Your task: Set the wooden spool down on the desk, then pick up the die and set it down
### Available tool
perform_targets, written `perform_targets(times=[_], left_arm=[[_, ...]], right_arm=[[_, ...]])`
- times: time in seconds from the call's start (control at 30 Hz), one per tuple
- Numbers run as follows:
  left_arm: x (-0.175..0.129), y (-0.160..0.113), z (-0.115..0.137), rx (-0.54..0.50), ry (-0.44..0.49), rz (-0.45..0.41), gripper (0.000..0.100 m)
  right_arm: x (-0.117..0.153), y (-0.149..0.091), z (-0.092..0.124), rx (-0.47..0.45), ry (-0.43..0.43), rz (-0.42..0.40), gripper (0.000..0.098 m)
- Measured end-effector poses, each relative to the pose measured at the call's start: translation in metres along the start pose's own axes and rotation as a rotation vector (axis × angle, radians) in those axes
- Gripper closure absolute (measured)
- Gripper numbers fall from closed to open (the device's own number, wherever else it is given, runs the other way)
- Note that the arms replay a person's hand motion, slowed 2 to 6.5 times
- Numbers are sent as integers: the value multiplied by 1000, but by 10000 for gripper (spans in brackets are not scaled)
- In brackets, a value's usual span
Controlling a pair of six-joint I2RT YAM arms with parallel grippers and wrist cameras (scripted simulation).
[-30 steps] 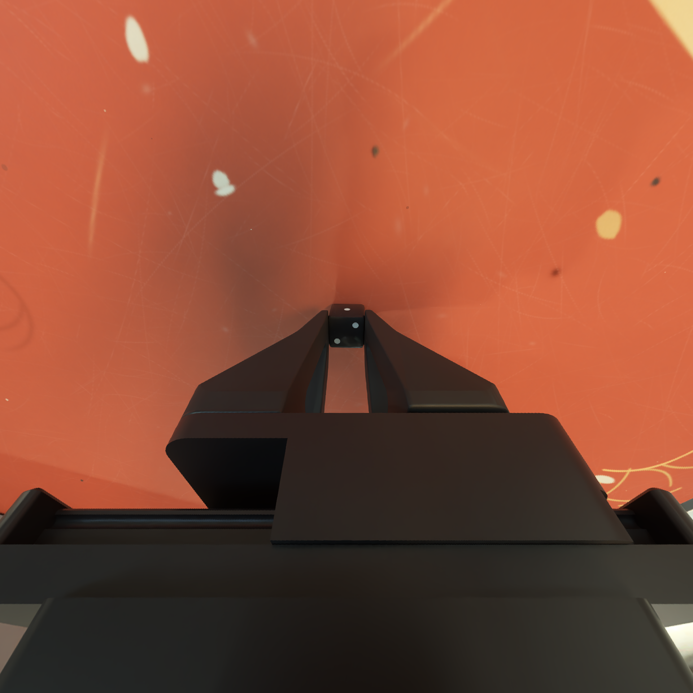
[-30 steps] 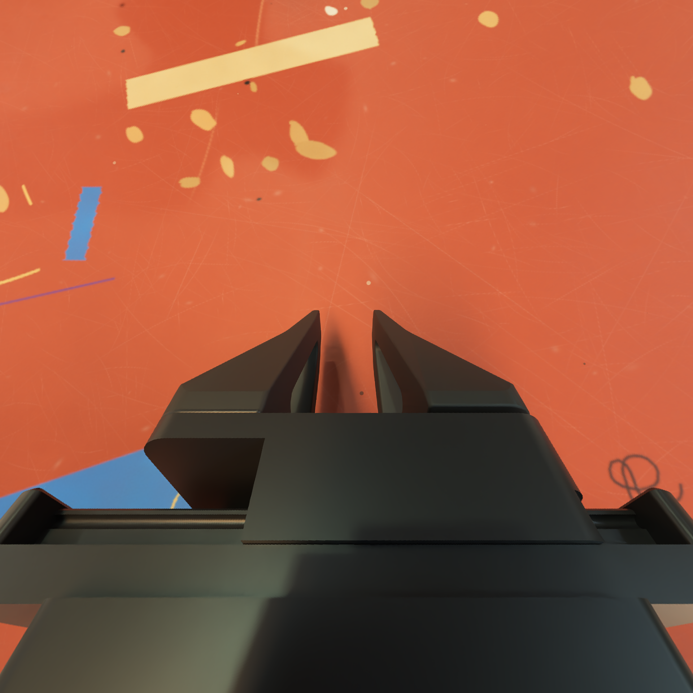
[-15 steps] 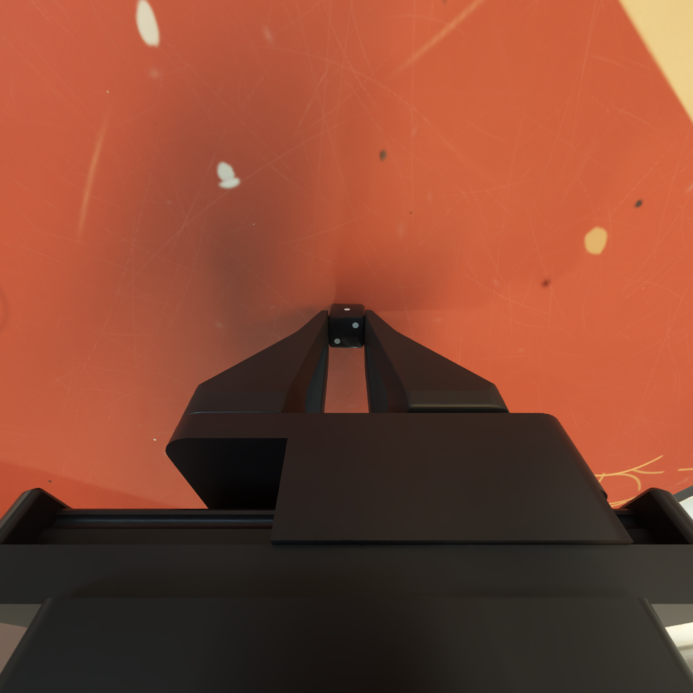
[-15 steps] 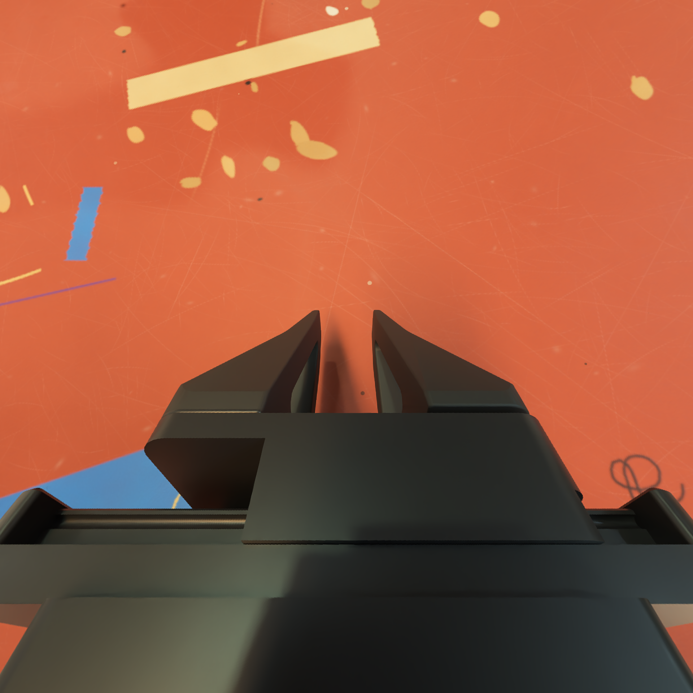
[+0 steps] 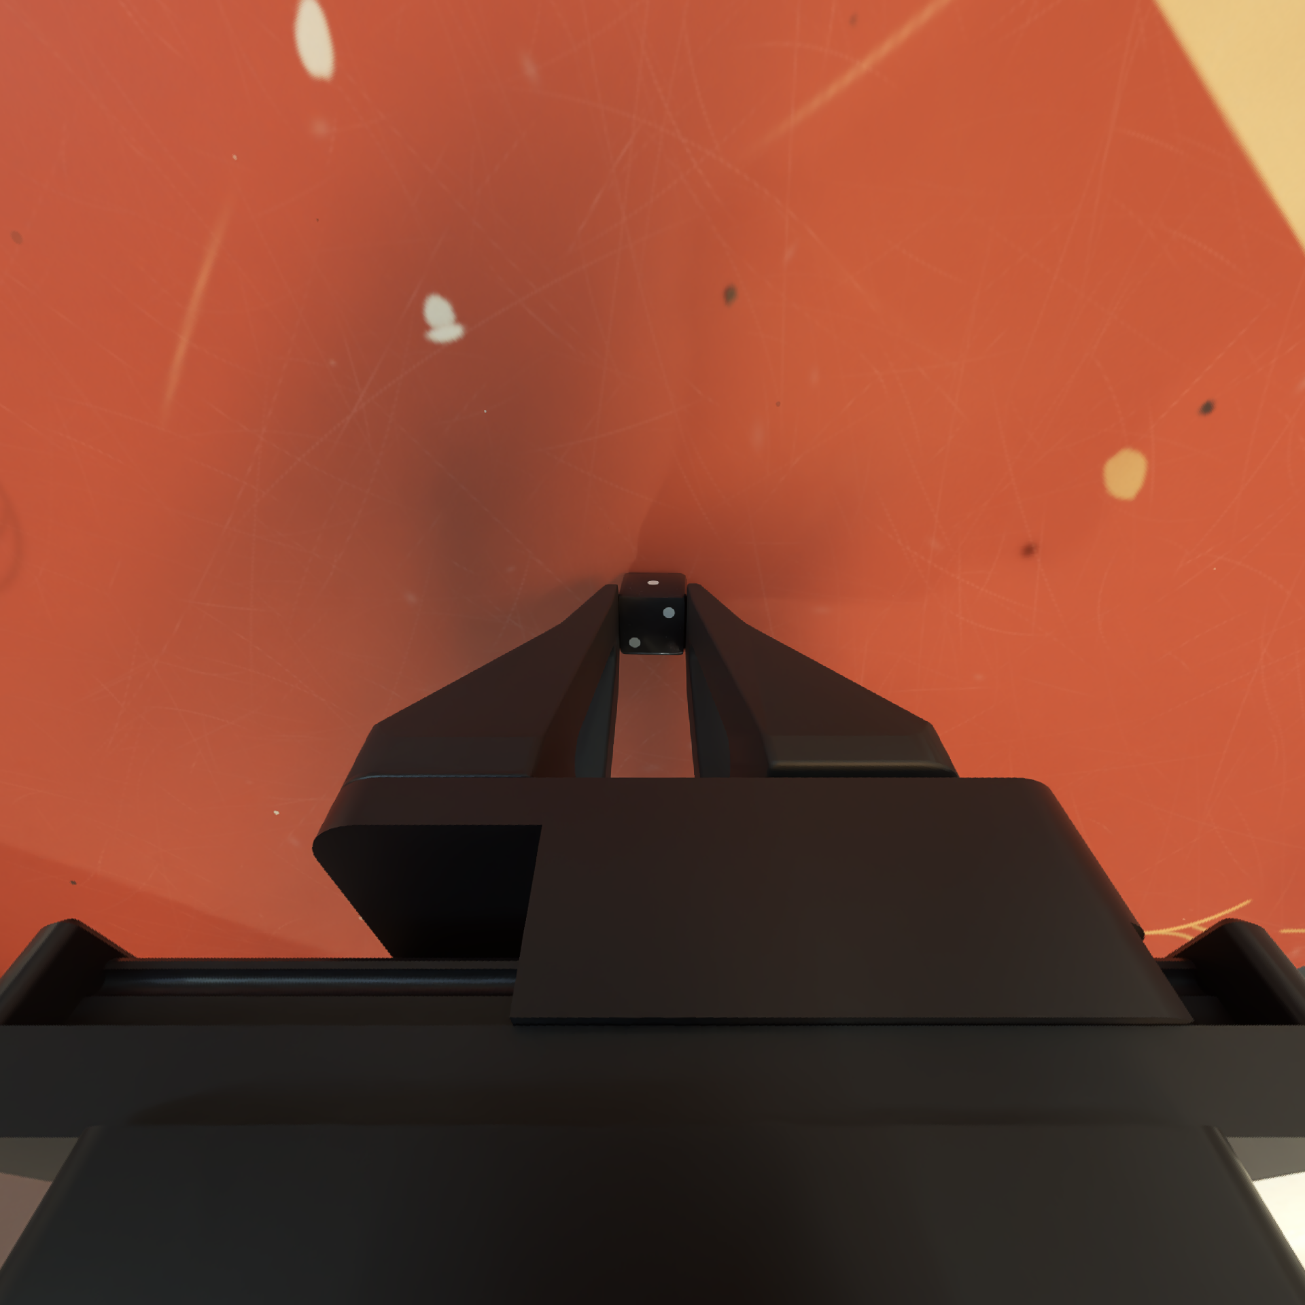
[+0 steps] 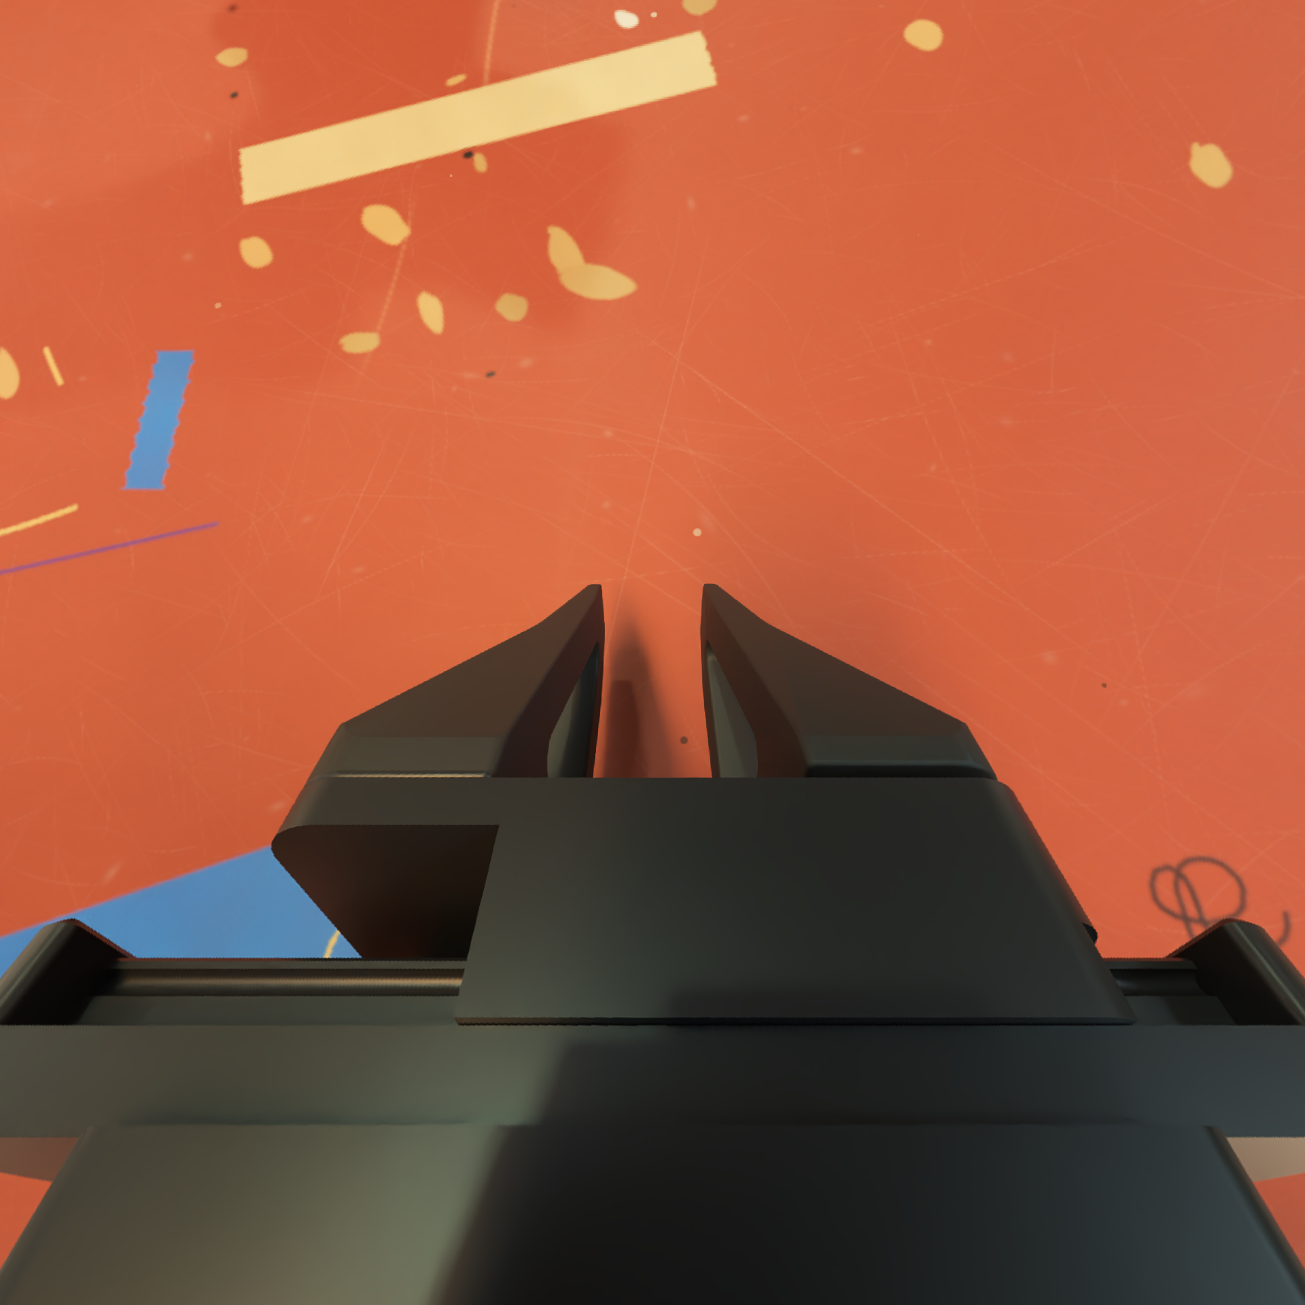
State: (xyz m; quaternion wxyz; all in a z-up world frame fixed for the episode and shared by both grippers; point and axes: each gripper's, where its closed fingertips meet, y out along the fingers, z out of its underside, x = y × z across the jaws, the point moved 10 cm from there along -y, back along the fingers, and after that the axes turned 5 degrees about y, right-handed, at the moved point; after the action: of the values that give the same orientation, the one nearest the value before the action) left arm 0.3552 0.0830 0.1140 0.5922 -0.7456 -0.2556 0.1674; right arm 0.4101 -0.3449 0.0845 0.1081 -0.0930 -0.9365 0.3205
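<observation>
My left gripper point(image 5: 652, 600) is shut on a small black die point(image 5: 652, 625) with white pips, pinched between the fingertips. The die sits low over the scratched red desk point(image 5: 918, 353), and its dark shadow meets it at the tips; I cannot tell whether it touches the surface. My right gripper point(image 6: 652, 593) is open by a narrow gap and holds nothing, hovering over the red desk point(image 6: 918, 424). The wooden spool is not in either view.
A beige area point(image 5: 1264, 85) cuts the far right corner in the left wrist view. The right wrist view shows a cream strip point(image 6: 480, 116), a small blue strip point(image 6: 159, 420), a blue patch point(image 6: 212, 911) at the near left and cream flecks.
The left gripper has shifted and turned slightly with the die still held; the desk marks have drifted and more beige corner shows. The right gripper has not moved.
</observation>
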Motion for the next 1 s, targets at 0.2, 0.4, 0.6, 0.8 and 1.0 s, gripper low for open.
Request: perform_targets(times=[0.2,0.4,0.6,0.8,1.0], left_arm=[[-3,0,0,3,7,-24,843],[-6,0,-2,7,20,-47,842],[-8,0,-2,6,26,-52,842],[-7,0,-1,12,26,-52,842],[-2,-8,0,-13,-1,-27,842]], right_arm=[[0,0,0,0,0,0,747],[0,0,0,0,0,0,747],[1,0,0,0,0,0,748],[1,0,0,1,1,0,749],[1,0,0,1,0,-1,749]])
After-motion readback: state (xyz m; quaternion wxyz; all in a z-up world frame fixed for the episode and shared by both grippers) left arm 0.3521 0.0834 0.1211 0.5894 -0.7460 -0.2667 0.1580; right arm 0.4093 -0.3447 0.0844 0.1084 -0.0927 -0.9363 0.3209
